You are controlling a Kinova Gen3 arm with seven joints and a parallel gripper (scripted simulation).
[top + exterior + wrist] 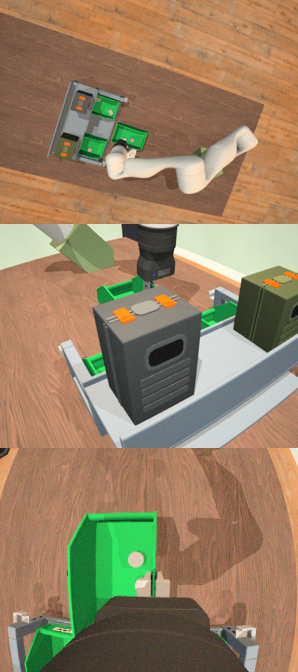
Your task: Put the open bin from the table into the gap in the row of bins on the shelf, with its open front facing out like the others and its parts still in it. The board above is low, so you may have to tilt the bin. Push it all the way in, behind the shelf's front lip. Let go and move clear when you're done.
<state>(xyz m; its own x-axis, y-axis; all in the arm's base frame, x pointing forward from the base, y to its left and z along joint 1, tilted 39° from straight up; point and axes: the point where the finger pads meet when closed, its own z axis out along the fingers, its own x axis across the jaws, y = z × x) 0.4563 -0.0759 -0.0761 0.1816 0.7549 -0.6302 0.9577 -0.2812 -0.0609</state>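
The open green bin [138, 135] [123, 294] [116, 538] is in front of the shelf [74, 124] [219, 348], its low front facing away from it. Two round pale parts are inside; one part [132, 140] [135, 559] shows clearly. My gripper [126, 144] [149, 285] [153, 580] points down and is shut on the bin's side wall, one finger inside, one outside. Whether the bin's underside touches the table cannot be told. The gap [104, 127] lies between two green shelf bins [107, 108] [94, 147], both open toward the table side.
A dark grey case [81, 102] [152, 345] and an olive case [66, 147] [267, 308] stand on the upper board. Shelf end posts [76, 364] [16, 643] rise at both sides. My arm reaches in from the base side, beside a green block [200, 152] [90, 249].
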